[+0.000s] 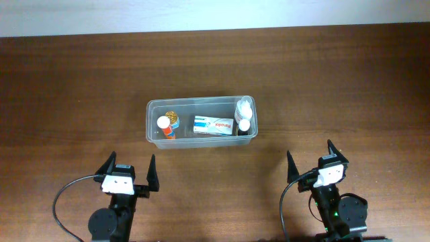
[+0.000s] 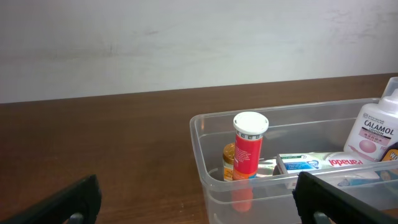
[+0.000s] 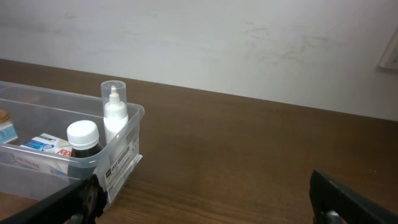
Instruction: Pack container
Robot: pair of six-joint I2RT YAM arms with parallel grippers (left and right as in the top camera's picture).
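Observation:
The clear plastic container (image 1: 154,107) stands at the table's middle. Inside it are an orange tube with a white cap (image 1: 165,126), a small amber jar (image 1: 173,117), a white and blue box (image 1: 213,126), a white Calamol bottle (image 1: 244,107) and a dark bottle with a white cap (image 1: 244,126). The left wrist view shows the container (image 2: 205,171) with the orange tube (image 2: 248,149) and the box (image 2: 298,163). The right wrist view shows the container's end (image 3: 127,149). My left gripper (image 1: 129,171) and right gripper (image 1: 314,160) are open and empty, near the front edge, apart from the container.
The dark wooden table (image 1: 336,81) runs back to a pale wall (image 1: 215,13). A black cable (image 1: 64,195) loops beside the left arm's base. Nothing else lies on the table.

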